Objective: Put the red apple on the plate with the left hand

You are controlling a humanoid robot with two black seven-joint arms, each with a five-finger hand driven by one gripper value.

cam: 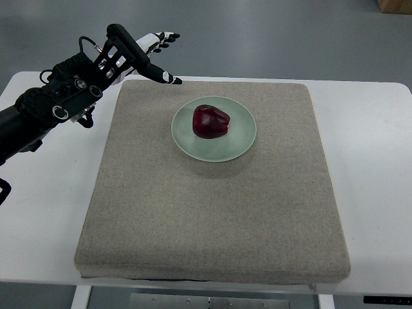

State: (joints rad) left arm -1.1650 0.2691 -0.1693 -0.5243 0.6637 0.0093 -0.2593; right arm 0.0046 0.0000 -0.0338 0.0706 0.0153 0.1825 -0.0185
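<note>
Bare mat (pixel 212 212) around plate (pixel 241 145) with apple (pixel 211 121)

Dark red apple (pixel 211 121), glossy, lying on its side at the centre of the plate (pixel 244 138), plate round, shallow, pale green, flat on the upper middle of a beige mat, apple clear of the plate rim

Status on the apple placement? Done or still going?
Looks done: the red apple sits on the green plate, on the mat. The left hand is open, holding nothing, up by the mat's far left corner. Nothing visibly left except parking the arm.
</note>
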